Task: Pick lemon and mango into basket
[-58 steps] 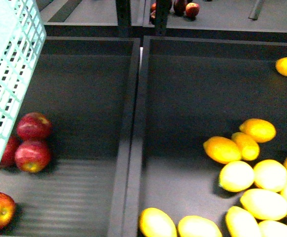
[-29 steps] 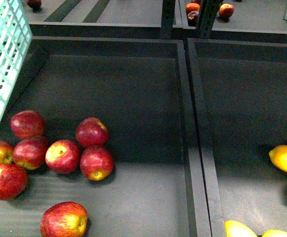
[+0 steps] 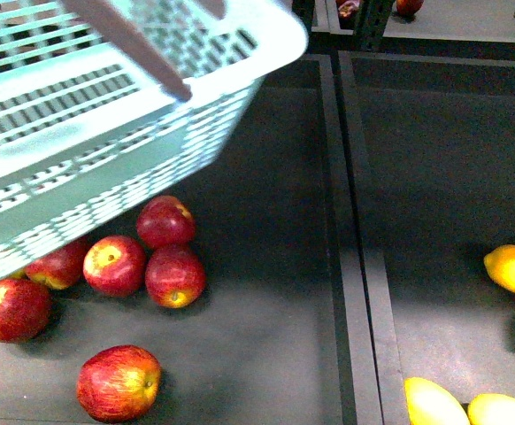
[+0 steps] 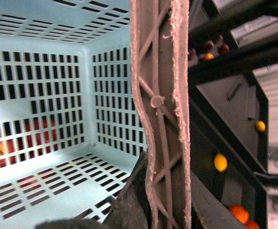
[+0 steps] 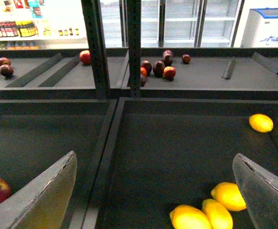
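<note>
Now, left gripper [image 4: 132, 202]: seen only as a dark finger pressed against the handle [image 4: 160, 109] of the basket [image 4: 38, 71]; it is closed on that handle, and the basket is held raised.
Right gripper [image 5: 153, 157]: jaws are spread wide and nothing is held; the dark floor of the right bin [image 5: 187, 143] and some yellow fruit are seen between the fingers [image 5: 48, 195].
Mango [image 3: 512, 269] against the tools: it is laid in the right bin at the right edge of the front view, well apart from the basket; in the right wrist view it is found near one finger of the open gripper, not touched.
Basket position: it is tilted and hung over the left bin [image 3: 266, 266], filling the upper left of the front view.
Lemons [image 3: 434, 403]: pale yellow; they are laid in the right bin, nearer the robot than the mango.
In the way: the raised divider [image 3: 355, 266] between the two bins is set between basket and mango.
Around: red apples [image 3: 173, 274] are clustered on the left bin floor, under and beside the basket; more apples [image 5: 160, 67] are seen on the shelf behind.
Mango's look: smooth, oblong, yellow-orange, deeper in colour than the lemons; it is partly cut off by the frame edge.
Basket's look: light turquoise, with slotted walls and base; the handle is grey-brown, ribbed, rough at its edges.
</note>
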